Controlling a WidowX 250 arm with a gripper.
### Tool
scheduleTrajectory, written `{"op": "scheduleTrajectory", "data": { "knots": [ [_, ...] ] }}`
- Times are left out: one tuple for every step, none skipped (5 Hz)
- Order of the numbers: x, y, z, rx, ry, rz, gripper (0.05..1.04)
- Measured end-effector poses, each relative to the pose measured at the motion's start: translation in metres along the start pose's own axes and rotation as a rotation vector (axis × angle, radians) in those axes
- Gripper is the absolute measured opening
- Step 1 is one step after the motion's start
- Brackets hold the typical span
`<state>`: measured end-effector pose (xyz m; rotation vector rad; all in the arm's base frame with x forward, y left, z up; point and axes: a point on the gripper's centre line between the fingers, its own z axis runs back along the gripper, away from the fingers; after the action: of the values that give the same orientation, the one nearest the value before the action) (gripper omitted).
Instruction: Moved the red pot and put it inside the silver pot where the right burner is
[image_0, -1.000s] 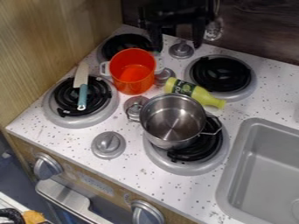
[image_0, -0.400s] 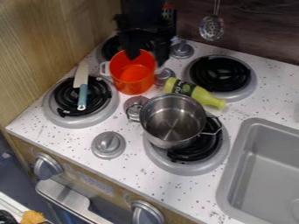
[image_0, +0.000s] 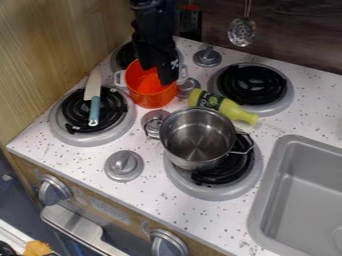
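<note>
Red pot, one, upright, open-topped, with light side handles: standing on the surface toward its far left corner, just nearer than the far left burner. Hand, one, black: pointing down over the red pot, its lower end at the pot's mouth. How far open it is, and whether it has hold of the pot, cannot be told from here. Silver pot, one, two wire handles, mouth upward, nothing inside: set off-centre on the right burner by the near edge of the surface, left of the sink. Yellow-green bottle, one, lying on its side between the silver pot and the burner by the far edge. Knife, one, teal-handled, laid across the near left burner. Progress, as judged: early; the silver pot is on its burner and the hand is at the red pot. Outstanding: a firm grip, the lift, the carry past the bottle toward the near edge, and the lowering into the silver pot.
</note>
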<state>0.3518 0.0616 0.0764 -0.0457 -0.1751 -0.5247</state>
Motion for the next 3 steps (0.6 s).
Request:
{"op": "scheduleTrajectory", "data": {
  "knots": [
    [-0.003,0.001,-0.011,0.036,-0.028,-0.107,1.001],
    [0.000,0.004,-0.017,0.069,-0.063,-0.130,1.001],
    [-0.001,0.008,-0.030,0.095,-0.088,-0.131,1.001]
  ]
}}
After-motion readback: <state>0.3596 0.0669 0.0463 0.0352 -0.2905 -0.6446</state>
